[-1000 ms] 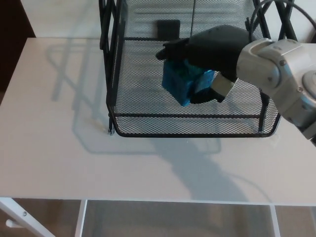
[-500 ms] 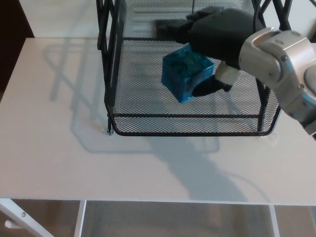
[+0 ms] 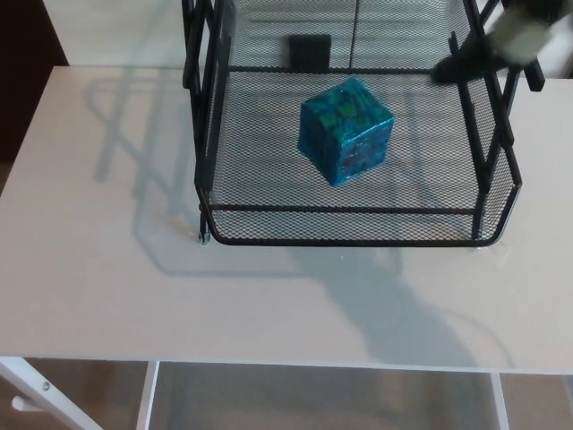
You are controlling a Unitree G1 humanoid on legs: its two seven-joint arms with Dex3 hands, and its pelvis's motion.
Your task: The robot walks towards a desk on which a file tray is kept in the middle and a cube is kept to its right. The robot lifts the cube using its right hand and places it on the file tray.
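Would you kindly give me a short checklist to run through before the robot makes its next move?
1. Cube inside the file tray: ok, it rests on the mesh floor.
2. Cube free of the right hand: ok, the hand is apart from it, by the tray's right wall.
3. Cube clear of the tray's walls: ok, it sits near the middle.
4. Cube lying flat: ok.
5. Right hand open or shut: cannot tell, it is mostly out of the picture.
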